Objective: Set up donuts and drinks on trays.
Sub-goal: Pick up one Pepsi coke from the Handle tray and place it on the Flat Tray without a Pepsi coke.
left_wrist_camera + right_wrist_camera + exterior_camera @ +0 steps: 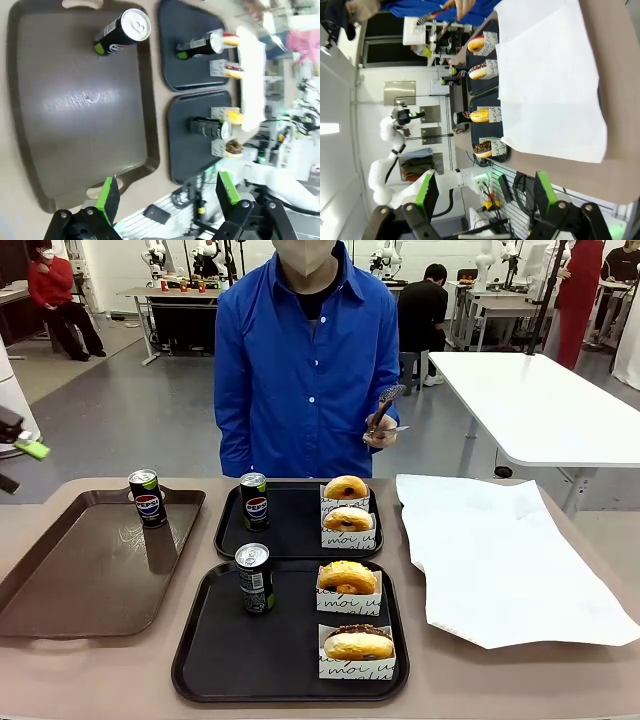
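Observation:
Two black trays lie in the middle of the table. The far tray (295, 532) holds a Pepsi can (254, 502) and two donuts (346, 489) (348, 521) in white sleeves. On the near tray (245, 652) stand another can (255, 578), a yellow donut (348, 579) and a chocolate donut (358, 644). A third can (148, 498) stands on the brown tray (80, 570). My left gripper (167, 194) hangs open and empty above the brown tray's edge (80, 110). My right gripper (486, 192) is open and empty off the table's right side.
A large white paper sheet (500, 550) covers the table's right part. The person in a blue shirt stands at the far side, holding tongs (386, 403) in one hand. A green fingertip (32, 449) of my left gripper pokes in at the left edge.

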Available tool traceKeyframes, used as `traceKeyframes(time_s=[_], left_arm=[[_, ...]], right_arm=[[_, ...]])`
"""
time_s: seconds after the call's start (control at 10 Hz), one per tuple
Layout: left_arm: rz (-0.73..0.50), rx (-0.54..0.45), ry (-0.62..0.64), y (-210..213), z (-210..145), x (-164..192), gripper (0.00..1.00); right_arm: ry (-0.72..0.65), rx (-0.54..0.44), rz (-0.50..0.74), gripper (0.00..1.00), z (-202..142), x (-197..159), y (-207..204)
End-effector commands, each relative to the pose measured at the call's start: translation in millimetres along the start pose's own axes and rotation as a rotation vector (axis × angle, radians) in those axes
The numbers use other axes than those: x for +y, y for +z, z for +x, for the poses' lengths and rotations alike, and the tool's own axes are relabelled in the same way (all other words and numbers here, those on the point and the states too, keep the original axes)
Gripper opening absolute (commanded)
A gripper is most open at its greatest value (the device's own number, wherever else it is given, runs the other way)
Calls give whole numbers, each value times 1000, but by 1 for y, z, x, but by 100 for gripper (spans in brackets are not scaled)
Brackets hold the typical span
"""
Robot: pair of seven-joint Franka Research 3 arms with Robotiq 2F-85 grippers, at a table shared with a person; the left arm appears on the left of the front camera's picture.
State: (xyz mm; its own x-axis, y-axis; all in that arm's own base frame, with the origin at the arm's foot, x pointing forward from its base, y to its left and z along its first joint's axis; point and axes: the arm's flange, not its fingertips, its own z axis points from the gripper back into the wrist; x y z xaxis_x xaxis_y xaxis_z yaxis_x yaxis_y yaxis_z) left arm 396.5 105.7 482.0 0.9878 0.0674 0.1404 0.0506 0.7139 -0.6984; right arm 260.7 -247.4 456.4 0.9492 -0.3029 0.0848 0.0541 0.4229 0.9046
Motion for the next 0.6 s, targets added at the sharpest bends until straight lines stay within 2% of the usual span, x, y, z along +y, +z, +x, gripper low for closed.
traceKeyframes(time_s=[0.0, 0.2, 0.5], left_arm=[[-227, 5, -40, 16, 10, 37, 100], [-376, -24, -99, 30, 8, 78, 100], [-465, -58, -57, 37, 14, 116, 100]], right_arm=[[12, 9, 3, 100, -1, 0, 1], [12, 9, 3, 100, -1, 0, 1], [12, 9, 3, 100, -1, 0, 1]])
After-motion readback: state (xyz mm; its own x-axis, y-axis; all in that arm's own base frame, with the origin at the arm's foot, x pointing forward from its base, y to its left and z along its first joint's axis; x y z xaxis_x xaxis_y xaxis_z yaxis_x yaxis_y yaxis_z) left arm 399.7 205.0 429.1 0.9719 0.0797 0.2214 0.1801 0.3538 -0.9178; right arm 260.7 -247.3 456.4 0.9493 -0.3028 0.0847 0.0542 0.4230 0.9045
